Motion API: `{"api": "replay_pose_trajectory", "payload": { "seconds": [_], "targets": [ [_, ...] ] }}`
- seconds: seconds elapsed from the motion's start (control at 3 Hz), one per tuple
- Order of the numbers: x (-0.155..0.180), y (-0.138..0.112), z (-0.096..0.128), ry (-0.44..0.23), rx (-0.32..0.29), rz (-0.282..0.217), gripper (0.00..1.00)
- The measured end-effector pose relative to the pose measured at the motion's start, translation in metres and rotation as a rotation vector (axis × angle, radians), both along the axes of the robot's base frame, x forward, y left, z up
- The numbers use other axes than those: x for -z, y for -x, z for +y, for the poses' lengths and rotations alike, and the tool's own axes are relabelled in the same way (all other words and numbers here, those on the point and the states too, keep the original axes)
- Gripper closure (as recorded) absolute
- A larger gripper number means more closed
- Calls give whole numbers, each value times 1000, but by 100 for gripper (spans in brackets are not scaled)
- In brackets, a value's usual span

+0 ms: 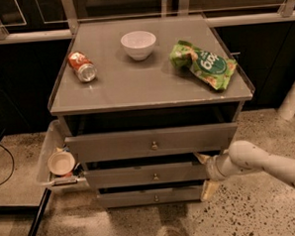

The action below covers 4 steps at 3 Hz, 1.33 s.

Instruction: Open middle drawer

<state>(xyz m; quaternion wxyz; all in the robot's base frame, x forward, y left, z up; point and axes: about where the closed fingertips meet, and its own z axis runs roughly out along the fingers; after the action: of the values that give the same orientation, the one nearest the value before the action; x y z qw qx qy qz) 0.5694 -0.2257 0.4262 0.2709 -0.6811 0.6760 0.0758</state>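
At the right end of the middle drawer [121, 176], between the top drawer [114, 144] and the bottom drawer [127, 198], the gripper [206, 174] stands spread (one finger above the front, one below), apparently lining up a hold; next, close and pull straight out.

Found dim and warm-toned overall. Noted strongest light on the cabinet top [136, 91], coming from above, with a faint sheen along its front edge. Recorded short, soft shadows close under the white bowl [138, 43], the can [82, 66] and the green bag [204, 63]. Observed deep shadow in the gaps above each front, including the middle drawer [145, 175]. Located the gripper [206, 172] at that front's right end, pale against the dark recess. Logged near-black beyond the back edge and weak, even light on the floor [251, 214].
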Motion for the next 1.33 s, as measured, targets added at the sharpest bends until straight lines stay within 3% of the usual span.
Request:
{"api": "replay_pose_trajectory", "payload": {
  "seconds": [0.67, 1.33],
  "targets": [
    [20, -19, 8, -86, -40, -84, 0],
    [28, -30, 21, -117, -82, -119, 0]
  ]
}}
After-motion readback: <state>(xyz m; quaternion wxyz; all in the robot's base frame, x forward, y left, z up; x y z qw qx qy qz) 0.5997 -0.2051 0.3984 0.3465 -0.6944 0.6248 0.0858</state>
